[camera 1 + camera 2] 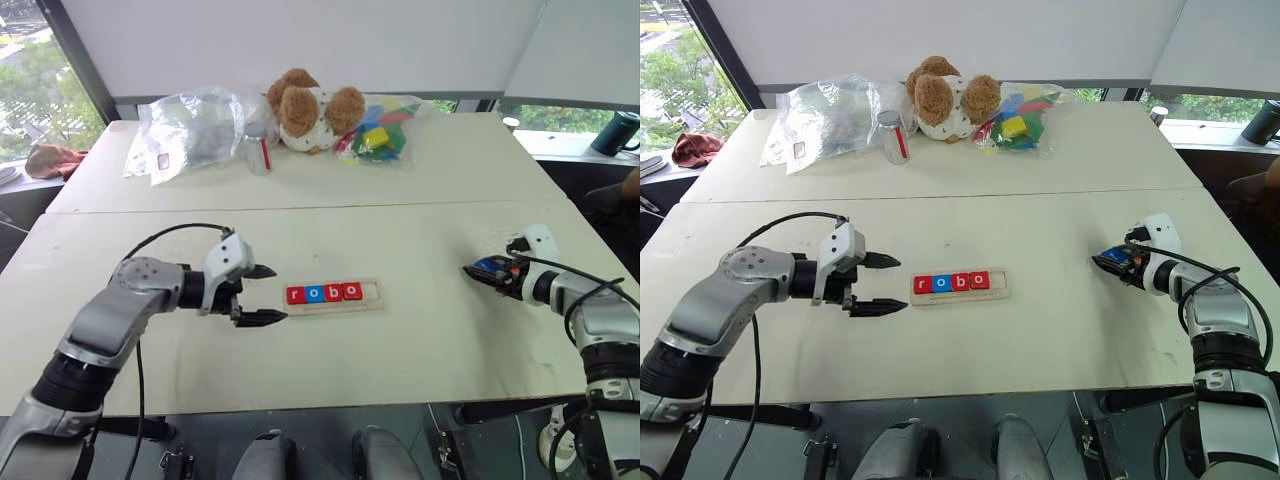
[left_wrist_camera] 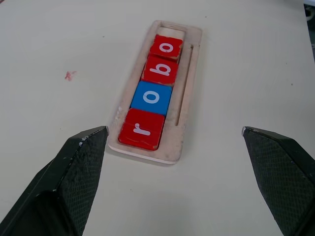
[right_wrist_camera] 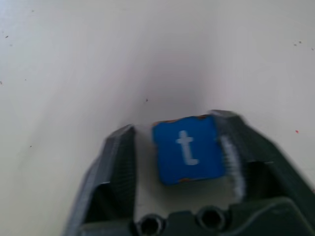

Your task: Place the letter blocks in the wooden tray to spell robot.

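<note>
Tray [image 1: 332, 295] of pale wood lies at mid-table on the near white table [image 1: 400, 240], long side running left to right. Four letter blocks sit in its slot, reading from the robot's left: red "r" [image 2: 141, 129], blue "o" [image 2: 151, 98], red "b" [image 2: 161, 70], red "o" [image 2: 166, 47]. Last slot at the right end is bare wood.

Left gripper [image 1: 258, 295] hovers just left of the tray, pointing at it, black fingers spread wide, holding nothing. Left wrist view looks straight down the row of tiles between the two fingertips [image 2: 83, 152].

Right gripper [image 1: 478, 272] low over the table well to the right of the tray. Its fingers stand on either side of a blue block with a white "t" [image 3: 188, 148]; one finger is against the tile's edge, the other shows a thin gap, so a firm grip cannot be confirmed.

Far table: clear plastic bag [image 1: 190, 130], small bottle with a red label [image 1: 259, 150] (text unreadable), brown teddy bear [image 1: 312, 108], bag of multicoloured toy blocks [image 1: 380, 130].
</note>
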Motion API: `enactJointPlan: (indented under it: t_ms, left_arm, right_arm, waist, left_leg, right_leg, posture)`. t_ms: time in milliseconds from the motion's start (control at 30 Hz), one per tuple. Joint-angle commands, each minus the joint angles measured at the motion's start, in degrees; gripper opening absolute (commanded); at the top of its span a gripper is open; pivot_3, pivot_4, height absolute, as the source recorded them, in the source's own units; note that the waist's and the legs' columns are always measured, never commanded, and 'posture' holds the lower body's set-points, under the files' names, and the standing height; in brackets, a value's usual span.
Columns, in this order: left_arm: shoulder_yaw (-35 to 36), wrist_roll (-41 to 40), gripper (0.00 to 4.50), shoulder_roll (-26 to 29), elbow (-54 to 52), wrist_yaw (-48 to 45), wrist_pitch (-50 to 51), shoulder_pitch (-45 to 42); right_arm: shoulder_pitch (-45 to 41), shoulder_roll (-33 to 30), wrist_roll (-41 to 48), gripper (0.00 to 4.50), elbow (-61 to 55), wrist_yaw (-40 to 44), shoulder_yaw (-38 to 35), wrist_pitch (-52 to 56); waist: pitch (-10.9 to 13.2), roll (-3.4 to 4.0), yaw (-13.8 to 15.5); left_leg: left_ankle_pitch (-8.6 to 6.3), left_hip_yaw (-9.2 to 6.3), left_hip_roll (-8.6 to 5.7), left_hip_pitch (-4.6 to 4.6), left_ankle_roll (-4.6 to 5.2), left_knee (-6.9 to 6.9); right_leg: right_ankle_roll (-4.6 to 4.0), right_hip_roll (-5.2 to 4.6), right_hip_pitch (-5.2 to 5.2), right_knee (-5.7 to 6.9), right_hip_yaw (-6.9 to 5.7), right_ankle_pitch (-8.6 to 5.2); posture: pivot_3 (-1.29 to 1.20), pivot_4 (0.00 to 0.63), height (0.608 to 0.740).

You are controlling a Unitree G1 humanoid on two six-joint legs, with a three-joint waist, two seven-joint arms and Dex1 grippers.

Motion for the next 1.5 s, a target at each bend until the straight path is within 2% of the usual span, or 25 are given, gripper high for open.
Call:
enactJointPlan:
  t_ms: [33, 167, 267, 367, 467, 533, 700, 900, 933, 1033, 1100, 1200, 1233, 1300, 1333, 1367, 1433, 1500]
  left_arm:
    - [0.9, -0.26, 4.5, 0.2, -0.07, -0.41, -0.45, -1.08]
    - [0.99, -0.26, 4.5, 0.41, 0.17, -0.71, -0.6, -1.29]
    - [1.05, -0.35, 4.5, 0.55, 0.38, -1.09, -0.65, -1.53]
    - [0.71, -0.12, 4.5, 0.5, 0.83, -1.6, -1.01, -1.83]
    - [0.49, 0.28, 4.5, 0.07, 1.73, -1.6, -1.43, -2.39]
    - [0.3, 0.37, 4.5, -0.18, 1.98, -1.58, -1.55, -2.62]
    - [-0.44, 0.5, 4.5, -1.13, 2.39, -1.62, -1.61, -3.05]
    - [0.05, 0.81, 4.5, -0.68, 4.52, -2.59, -2.28, -4.55]
    - [0.07, 0.92, 4.5, -0.56, 4.78, -2.68, -2.5, -4.55]
    - [0.41, 1.07, 4.5, -0.18, 5.58, -3.17, -3.2, -4.54]
    - [1.72, -0.09, 4.5, 0.21, 6.6, -4.12, -3.01, -5.24]
    - [3.41, -1.93, 4.5, 1.59, 7.89, -7.05, -2.62, -7.07]
    - [3.62, -2.9, 4.5, 2.26, 7.49, -8.76, -2.32, -7.29]
    - [3.41, -4.85, 4.5, 3.53, 6.06, -12.37, -1.54, -7.59]
    - [2.65, -4.68, 4.5, 4.01, 5.62, -13.69, -1.89, -7.81]
    - [2.1, -4.37, 4.5, 4.28, 5.5, -14.39, -2.27, -7.95]
    - [0.08, -1.44, 4.5, 4.54, 5.98, -14.82, -4.6, -8.46]
    - [-0.73, -0.06, 4.5, 4.45, 6.02, -14.62, -5.48, -8.42]
  right_arm:
    - [1.2, 0.54, 0.5, 1.25, -1.88, -4.66, -2.46, 2.81]
    - [0.33, 6.62, 3.67, 1.25, -16.81, -18.93, -8.66, 15.88]
    - [0.28, 14.72, 2.59, 1.25, -31.52, -32.78, -12.12, 28.94]
    - [3.36, 23.62, 1.57, 1.25, -46.42, -41.5, -12.61, 44.45]
    - [5.71, 32.84, -0.1, 1.25, -57.67, -47.55, -13.18, 56.19]
    - [6.75, 37.05, -1.57, 1.25, -62.28, -50.28, -12.54, 60.0]
    - [8.26, 38.52, -3.61, 1.25, -61.34, -51.59, -8.3, 58.48]
    - [9.01, 39.41, -4.41, 4.33, -61.47, -51.93, -7.72, 57.98]
    - [8.85, 39.32, -4.33, 4.47, -61.82, -51.75, -7.87, 58.33]
    - [6.97, 37.99, -3.85, 4.47, -61.85, -50.74, -8.79, 57.74]
    - [3.7, 33.64, -2.48, 4.47, -60.24, -47.33, -8.33, 54.94]
    - [-1.51, 22.95, 2.29, 4.47, -55.73, -36.06, -6.02, 51.07]
    - [-2.69, 19.69, 5.69, 4.47, -54.01, -29.98, -5.78, 50.0]
    - [-2.51, 9.23, 12.01, 4.47, -49.95, -11.7, -3.64, 43.24]
    - [-0.57, 2.8, 12.34, 4.47, -47.92, -1.51, -1.2, 35.72]
    - [0.9, -1.46, 12.12, 4.47, -46.43, 4.71, 0.76, 30.15]
    - [2.64, -8.43, 6.42, 4.47, -37.78, 13.3, 6.0, 13.53]
    - [3.01, -11.6, 3.44, 4.47, -29.0, 19.66, 8.83, 0.23]
  waist:
    - [0.0, 0.0, 0.0]
    - [0.0, 0.02, -0.22]
    - [0.0, 0.05, -0.39]
    - [-0.02, 0.07, -0.18]
    - [-0.03, 0.09, 0.13]
    - [-0.04, 0.11, 0.06]
    - [-0.06, 0.08, -0.19]
    - [-0.06, 0.08, -0.29]
    - [-0.06, 0.07, -0.26]
    - [-0.06, 0.08, -0.24]
    - [-0.05, 0.1, -0.35]
    - [0.01, 0.15, -0.5]
    - [0.01, 0.15, -0.5]
    - [0.01, 0.14, -0.36]
    - [0.0, 0.13, -0.29]
    - [0.01, 0.15, -0.09]
    - [0.01, 0.14, -0.11]
    - [0.03, 0.11, -0.29]
  left_leg:
    - [0.0, 0.0, 0.0, 0.0, 0.0, 0.0]
    - [0.0, -0.01, 0.01, -0.01, -0.01, -0.03]
    - [0.03, 0.0, 0.02, -0.1, -0.07, -0.07]
    - [0.06, -0.04, 0.03, -0.18, -0.13, -0.2]
    - [0.06, -0.12, 0.03, -0.33, -0.14, -0.21]
    - [0.06, -0.13, -0.01, -0.56, -0.13, -0.06]
    - [0.06, -0.12, -0.11, -0.68, -0.1, 0.06]
    - [0.07, -0.13, -0.08, -0.64, -0.1, 0.03]
    - [0.07, -0.12, -0.08, -0.64, -0.1, 0.03]
    - [0.07, -0.12, -0.09, -0.64, -0.09, 0.04]
    - [0.07, -0.12, -0.09, -0.64, -0.09, 0.04]
    - [0.07, -0.05, -0.12, -0.64, -0.06, 0.07]
    - [0.06, -0.06, -0.11, -0.63, -0.05, 0.06]
    - [0.05, -0.12, -0.03, -0.61, -0.02, 0.0]
    - [0.01, -0.16, -0.02, -0.62, 0.04, -0.02]
    - [-0.04, -0.19, 0.01, -0.6, 0.11, -0.06]
    - [-0.12, -0.22, 0.0, -0.62, 0.24, -0.04]
    - [-0.14, -0.05, -0.04, -0.62, 0.28, 0.03]
  right_leg:
    - [0.0, 0.0, 0.0, 0.0, 0.0, 0.0]
    - [0.0, 0.0, -0.06, 0.03, 0.02, 0.0]
    - [0.0, 0.01, -0.28, 0.14, 0.08, 0.0]
    - [-0.01, 0.03, -0.42, 0.15, 0.06, 0.0]
    - [-0.01, 0.04, -0.49, 0.12, 0.03, 0.0]
    - [0.0, 0.03, -0.6, 0.09, 0.03, 0.0]
    - [0.0, 0.0, -0.69, 0.1, 0.03, 0.02]
    - [0.0, 0.1, -0.68, 0.14, -0.01, 0.01]
    - [0.0, 0.1, -0.67, 0.14, -0.02, 0.01]
    - [0.0, 0.11, -0.66, 0.14, -0.03, 0.01]
    - [0.0, 0.12, -0.66, 0.14, -0.03, 0.01]
    - [0.0, 0.18, -0.67, 0.14, -0.06, 0.02]
    - [0.0, 0.2, -0.67, 0.14, -0.08, 0.02]
    - [0.01, 0.28, -0.64, 0.08, -0.13, 0.01]
    - [0.02, 0.33, -0.61, 0.03, -0.19, 0.0]
    - [0.02, 0.36, -0.56, -0.03, -0.2, 0.0]
    - [0.05, 0.35, -0.48, -0.09, -0.2, -0.02]
    - [0.06, 0.3, -0.41, -0.15, -0.17, -0.01]
  posture:
    - [0.0, 0.15, 0.74]
    - [0.0, 0.15, 0.74]
    - [0.0, 0.15, 0.74]
    - [0.0, 0.15, 0.74]
    - [0.0, 0.15, 0.74]
    - [0.0, 0.15, 0.74]
    - [0.0, 0.15, 0.74]
    - [0.0, 0.15, 0.74]
    - [0.0, 0.15, 0.74]
    - [0.0, 0.15, 0.74]
    - [0.0, 0.15, 0.74]
    - [0.0, 0.15, 0.74]
    - [0.0, 0.15, 0.74]
    - [0.0, 0.15, 0.74]
    - [0.0, 0.15, 0.74]
    - [0.0, 0.15, 0.74]
    - [0.0, 0.15, 0.74]
    - [0.0, 0.15, 0.74]
